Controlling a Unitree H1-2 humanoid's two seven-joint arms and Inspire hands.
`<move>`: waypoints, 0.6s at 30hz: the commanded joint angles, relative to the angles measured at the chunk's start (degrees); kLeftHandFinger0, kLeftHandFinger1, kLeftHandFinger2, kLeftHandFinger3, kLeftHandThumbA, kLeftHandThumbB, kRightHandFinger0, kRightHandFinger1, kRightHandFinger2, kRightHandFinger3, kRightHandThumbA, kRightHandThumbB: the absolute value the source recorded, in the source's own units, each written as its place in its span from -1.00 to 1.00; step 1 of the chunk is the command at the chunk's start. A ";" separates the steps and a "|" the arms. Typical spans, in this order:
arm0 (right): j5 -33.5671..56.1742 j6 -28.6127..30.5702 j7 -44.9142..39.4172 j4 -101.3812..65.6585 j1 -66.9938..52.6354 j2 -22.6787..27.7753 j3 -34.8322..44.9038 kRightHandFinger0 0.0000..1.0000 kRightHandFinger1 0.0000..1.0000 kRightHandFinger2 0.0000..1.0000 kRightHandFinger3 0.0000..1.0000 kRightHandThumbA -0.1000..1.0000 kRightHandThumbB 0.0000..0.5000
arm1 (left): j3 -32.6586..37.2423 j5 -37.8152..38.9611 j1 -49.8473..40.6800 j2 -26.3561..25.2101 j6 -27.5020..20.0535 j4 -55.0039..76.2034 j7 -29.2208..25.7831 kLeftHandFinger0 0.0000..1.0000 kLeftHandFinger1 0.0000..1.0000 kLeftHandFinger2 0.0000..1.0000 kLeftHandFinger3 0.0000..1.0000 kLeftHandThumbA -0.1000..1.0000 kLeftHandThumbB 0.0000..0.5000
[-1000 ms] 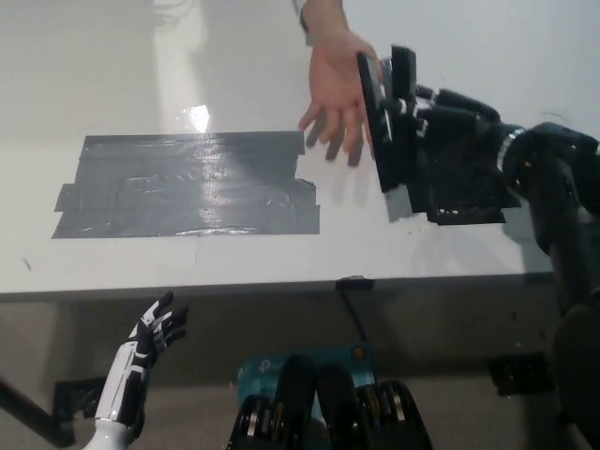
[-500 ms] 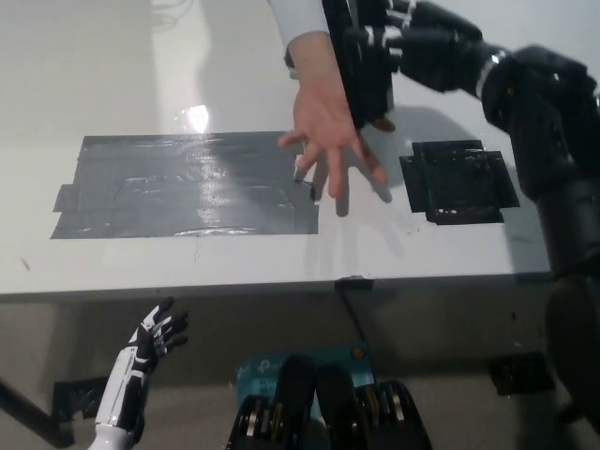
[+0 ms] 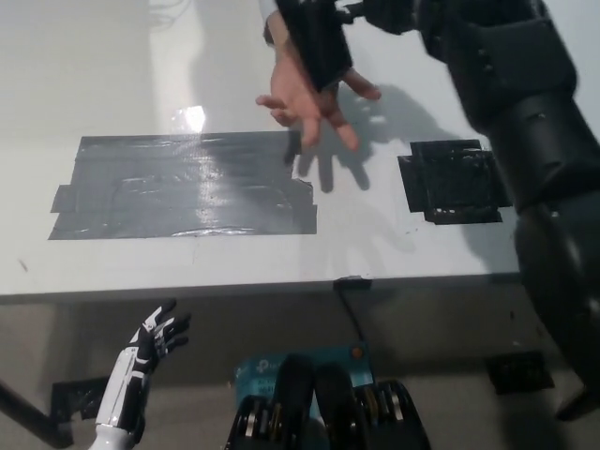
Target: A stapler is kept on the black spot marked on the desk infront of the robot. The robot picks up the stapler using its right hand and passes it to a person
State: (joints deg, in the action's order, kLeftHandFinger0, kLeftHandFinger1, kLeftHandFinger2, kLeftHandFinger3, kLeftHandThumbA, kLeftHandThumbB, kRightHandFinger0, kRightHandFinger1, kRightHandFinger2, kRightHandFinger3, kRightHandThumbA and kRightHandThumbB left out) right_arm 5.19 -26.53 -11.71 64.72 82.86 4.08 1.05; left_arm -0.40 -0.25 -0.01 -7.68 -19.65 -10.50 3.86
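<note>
Stapler (image 3: 314,42) is sitting up at the top edge of the head view, off the bench (image 3: 234,262), dark and elongated, tilted with its lower end pointing down and right. It is lying directly over the person's hand (image 3: 305,94), which is reaching in from the top with the palm turned up and fingers spread toward the camera; the stapler is overlapping that palm, but whether it is actually resting on it is unclear. The robot's right hand (image 3: 389,14) is just to the right of the stapler's upper part, mostly cut by the frame edge; it is looking wrapped on the stapler's far end, but I cannot tell for sure from this angle. The black right arm (image 3: 525,141) is running down the right side of the picture from there.

Below and right of the stapler, the small black spot (image 3: 455,183) of tape is lying bare on the bench, well apart from the stapler. A larger grey tape patch (image 3: 183,185) is covering the bench's left-middle; the person's fingertips are hanging just above its top-right corner, casting a shadow there.

The white left hand (image 3: 155,337) is resting at lower left, below the bench's front edge, fingers spread, holding nothing.
</note>
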 commanded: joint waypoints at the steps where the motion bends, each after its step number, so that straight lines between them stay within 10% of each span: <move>1: -5.90 4.65 6.64 1.66 5.07 -1.37 -3.98 -1.00 -0.95 -0.53 -0.81 0.72 -1.00 | 0.34 -0.23 -0.05 -0.05 -1.94 1.25 0.33 0.70 0.73 0.67 0.83 1.00 0.92; 3: -8.19 5.13 3.76 3.94 5.30 -1.70 -7.92 -0.83 -0.69 -0.22 -0.15 0.88 -0.85 | 0.31 0.18 0.18 -0.16 -1.72 1.27 0.56 0.70 0.72 0.64 0.80 1.00 0.95; 4: -8.36 5.48 2.41 4.51 5.26 -1.64 -8.69 -0.83 -0.69 -0.22 -0.15 0.88 -0.85 | 0.31 0.26 0.20 -0.18 -1.65 1.31 0.61 0.70 0.72 0.64 0.80 1.00 0.95; 5: -8.60 6.60 -4.61 6.26 5.07 -0.92 -10.85 0.11 0.50 1.00 1.00 1.00 0.04 | 0.30 0.26 0.21 -0.21 -1.58 1.41 0.62 0.71 0.72 0.63 0.79 1.00 0.96; 7: -9.29 6.95 -8.85 7.63 5.11 -0.46 -12.97 0.64 1.00 1.00 1.00 1.00 0.35 | 0.33 0.37 0.27 -0.21 -1.55 1.43 0.71 0.70 0.72 0.63 0.78 1.00 0.96; 9: -9.23 7.30 -12.18 8.56 4.85 -0.13 -14.34 1.00 1.00 1.00 1.00 1.00 0.51 | 0.35 0.58 0.47 -0.26 -1.63 1.25 0.87 0.69 0.71 0.62 0.77 1.00 0.97; 18: -12.56 12.33 -19.92 9.42 3.29 2.44 -19.77 1.00 1.00 1.00 1.00 1.00 0.30 | 0.37 0.62 0.92 -0.52 -1.42 1.36 1.10 0.64 0.67 0.59 0.76 1.00 0.96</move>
State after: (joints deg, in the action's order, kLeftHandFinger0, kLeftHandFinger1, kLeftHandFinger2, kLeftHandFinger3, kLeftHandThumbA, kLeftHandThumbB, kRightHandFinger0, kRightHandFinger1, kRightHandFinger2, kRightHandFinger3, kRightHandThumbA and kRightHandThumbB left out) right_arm -3.26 -21.51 -23.73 74.45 82.76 3.79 -15.63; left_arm -0.35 -0.23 0.25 -7.71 -19.65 -10.46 3.95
